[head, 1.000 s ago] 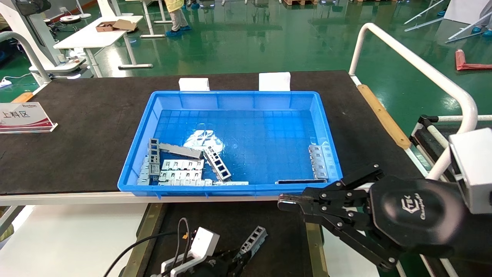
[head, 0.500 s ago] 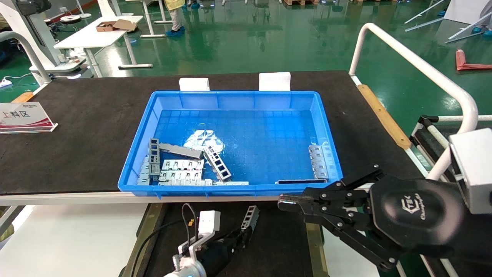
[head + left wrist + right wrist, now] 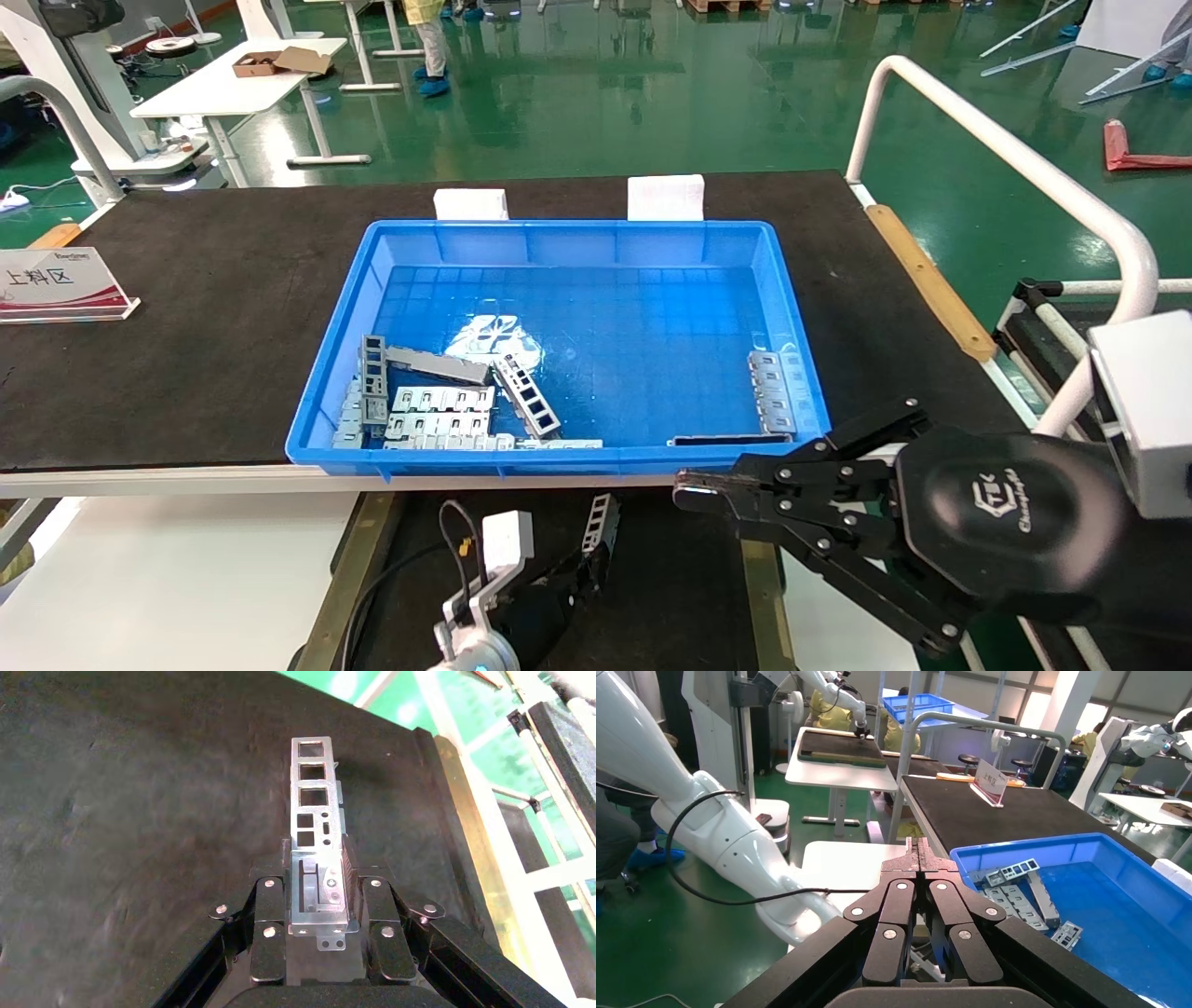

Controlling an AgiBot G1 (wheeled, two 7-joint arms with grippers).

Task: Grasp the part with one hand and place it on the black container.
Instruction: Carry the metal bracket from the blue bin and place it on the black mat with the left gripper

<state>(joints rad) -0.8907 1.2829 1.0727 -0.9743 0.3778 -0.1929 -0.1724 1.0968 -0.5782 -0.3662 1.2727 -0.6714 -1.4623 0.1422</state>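
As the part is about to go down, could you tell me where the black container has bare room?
Its floor lies bare on both sides of the part in the left claw; the olive rail borders one side.

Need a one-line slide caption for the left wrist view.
Left gripper clamps the part just above the black container, its olive side rail alongside.

Bright overhead light glares off the blue bin (image 3: pixel 559 317) floor; left wrist view slightly blurred.
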